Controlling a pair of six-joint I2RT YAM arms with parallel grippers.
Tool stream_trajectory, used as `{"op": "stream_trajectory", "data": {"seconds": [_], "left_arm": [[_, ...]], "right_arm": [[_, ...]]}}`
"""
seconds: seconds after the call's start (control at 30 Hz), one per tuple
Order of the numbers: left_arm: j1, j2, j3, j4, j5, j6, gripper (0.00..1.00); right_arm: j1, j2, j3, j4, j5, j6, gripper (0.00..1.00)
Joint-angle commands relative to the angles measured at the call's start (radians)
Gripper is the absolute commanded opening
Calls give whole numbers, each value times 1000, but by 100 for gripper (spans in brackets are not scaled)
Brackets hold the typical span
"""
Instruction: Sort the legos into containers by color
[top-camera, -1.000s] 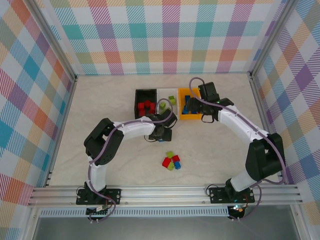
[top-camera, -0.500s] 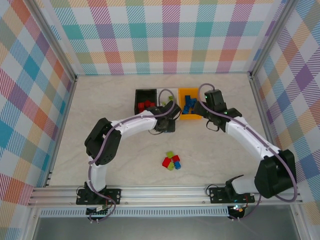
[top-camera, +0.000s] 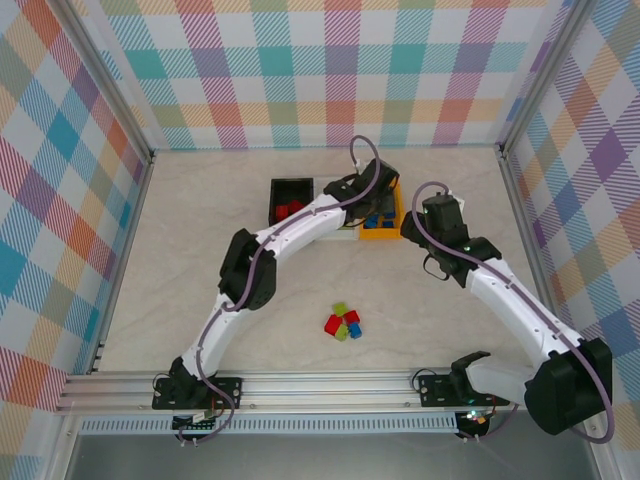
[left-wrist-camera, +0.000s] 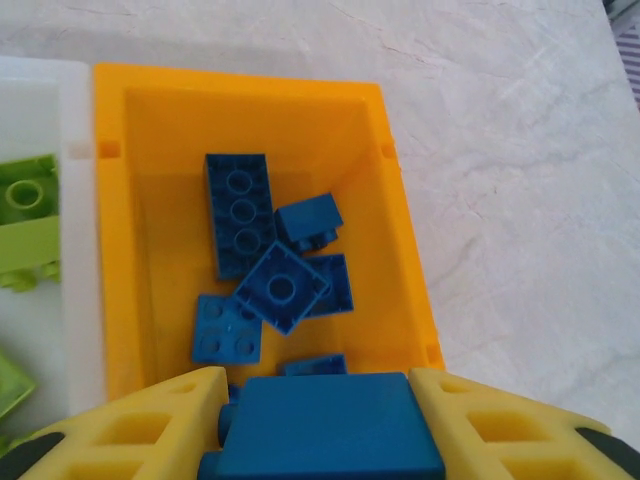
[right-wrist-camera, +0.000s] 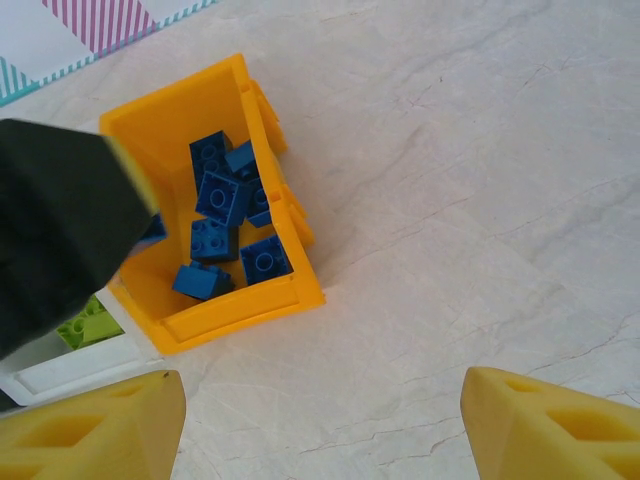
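Holding blue brick (left-wrist-camera: 330, 440) pinched in left gripper (left-wrist-camera: 322, 405) above orange bin (left-wrist-camera: 150, 250) near far table edge; next, likely release. Right gripper (right-wrist-camera: 320, 430) wide, empty.

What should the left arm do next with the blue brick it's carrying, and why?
Probably open the left gripper and let the blue brick drop. In the left wrist view the brick is clamped between the fingers and appears to hang over the near end of the orange bin. That bin already holds the other blue bricks, so the colour matches.
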Motion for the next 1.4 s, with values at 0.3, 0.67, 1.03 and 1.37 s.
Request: {"op": "stream_trajectory", "data": {"seconds": [0.3,0.67,1.03,1.37], "left_arm": [[13,4,207,-146,-81,-5,92],[20,-763,-776,45,-198,-91,100],[86,-1341,-1267,-224,-326,-216,100],[104,-1483,-1348,-294,-342,-236,100]], "right_arm": [[2,-44,-16,-6,-121,-36,76],[309,48,-23,-117,-455,-227,77],[693,362,39,-154,-316,-269,69],[796,515,141,-202,-142,-299,60]]}}
